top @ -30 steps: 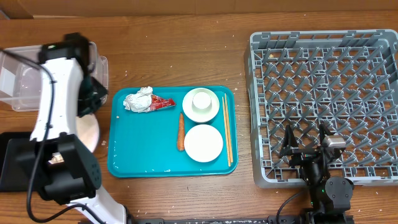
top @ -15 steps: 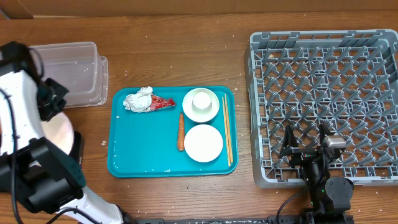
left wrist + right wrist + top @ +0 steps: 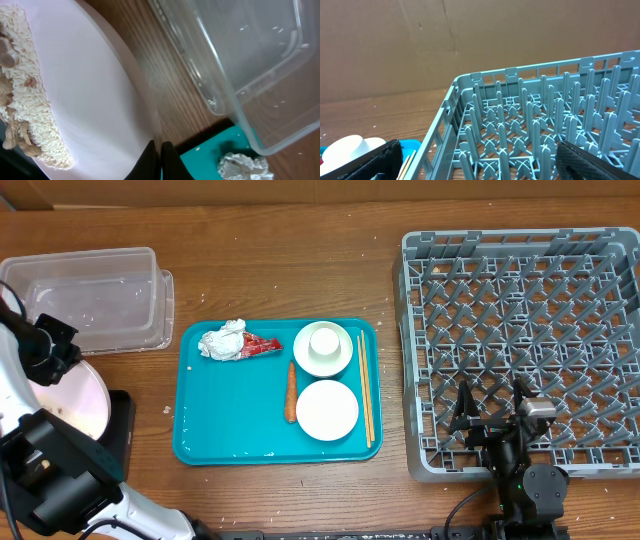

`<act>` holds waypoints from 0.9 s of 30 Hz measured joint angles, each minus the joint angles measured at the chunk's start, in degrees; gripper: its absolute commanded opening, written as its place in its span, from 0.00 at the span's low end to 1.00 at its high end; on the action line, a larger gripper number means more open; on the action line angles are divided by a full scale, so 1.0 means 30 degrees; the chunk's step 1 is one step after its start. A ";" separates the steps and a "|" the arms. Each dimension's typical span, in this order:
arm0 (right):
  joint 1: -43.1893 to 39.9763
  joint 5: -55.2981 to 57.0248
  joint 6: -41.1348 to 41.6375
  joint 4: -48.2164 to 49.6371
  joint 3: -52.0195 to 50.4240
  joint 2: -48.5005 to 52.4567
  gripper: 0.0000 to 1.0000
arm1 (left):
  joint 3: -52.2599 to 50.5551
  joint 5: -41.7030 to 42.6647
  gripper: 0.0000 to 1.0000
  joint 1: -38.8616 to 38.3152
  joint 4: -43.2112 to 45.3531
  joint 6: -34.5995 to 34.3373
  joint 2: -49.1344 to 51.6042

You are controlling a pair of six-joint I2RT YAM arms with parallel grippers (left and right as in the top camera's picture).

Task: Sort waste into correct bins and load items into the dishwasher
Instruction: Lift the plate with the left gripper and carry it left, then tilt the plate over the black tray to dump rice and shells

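Seen from above, the large square grey plastic dish rack (image 3: 520,345) fills the table's 3 o'clock side, and nothing has been loaded into it. The teal serving tray (image 3: 240,420) lies at the centre. The clear plastic rectangular tub (image 3: 90,300) sits at 10 o'clock with only specks inside.

My left gripper (image 3: 159,160) appears clamped on the rim of the large round white plate (image 3: 75,405) at 9 o'clock. The plate is partly over the flat black tray (image 3: 122,435), and the pale crumbly food scraps (image 3: 25,115) are still on it.

My right gripper (image 3: 490,402) hangs with its jaws spread wide and nothing between them, over the rack's 6 o'clock edge.

On the teal tray, toward 3 o'clock, are a white bowl holding a small white cup (image 3: 323,348) and a second white bowl (image 3: 327,409). The thin wooden chopsticks (image 3: 365,395) lie beside them, and the orange carrot (image 3: 291,391) lies at their 9 o'clock. At the tray's 11 o'clock, the crumpled white napkin (image 3: 224,340) touches the small red wrapper (image 3: 263,345).

I judge the task barely begun: no waste is in either bin.
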 measured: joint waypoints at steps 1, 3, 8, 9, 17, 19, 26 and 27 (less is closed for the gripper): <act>0.0000 -0.0015 -0.0007 -0.0007 0.0000 0.0000 1.00 | 0.0000 0.0270 0.04 0.0124 0.0124 0.0058 0.0000; 0.0000 0.0000 -0.0007 -0.0007 0.0000 0.0000 1.00 | 0.0000 0.0772 0.04 0.0321 0.0197 0.0226 0.0000; 0.0000 -0.0007 0.0000 -0.0007 0.0000 0.0000 1.00 | 0.0000 0.2448 0.04 0.0794 0.0211 0.0554 0.0000; 0.0000 -0.0015 0.0000 -0.0007 0.0000 0.0000 1.00 | 0.0000 0.2798 0.04 0.0918 0.0211 0.0554 0.0000; 0.0000 -0.0007 0.0007 -0.0015 0.0000 0.0000 1.00 | 0.0000 0.5727 0.04 0.2739 -0.0066 0.1290 0.0000; 0.0000 -0.0007 0.0000 -0.0007 0.0000 0.0000 1.00 | 0.0000 0.6368 0.04 0.3322 -0.0233 0.1625 0.0000; 0.0000 -0.0015 -0.0007 -0.0007 0.0000 0.0000 1.00 | 0.0000 0.8568 0.04 0.4830 -0.0969 0.2703 0.0000; 0.0000 -0.0015 0.0000 -0.0007 0.0000 0.0000 1.00 | 0.0000 0.8874 0.04 0.4954 -0.1078 0.2783 0.0000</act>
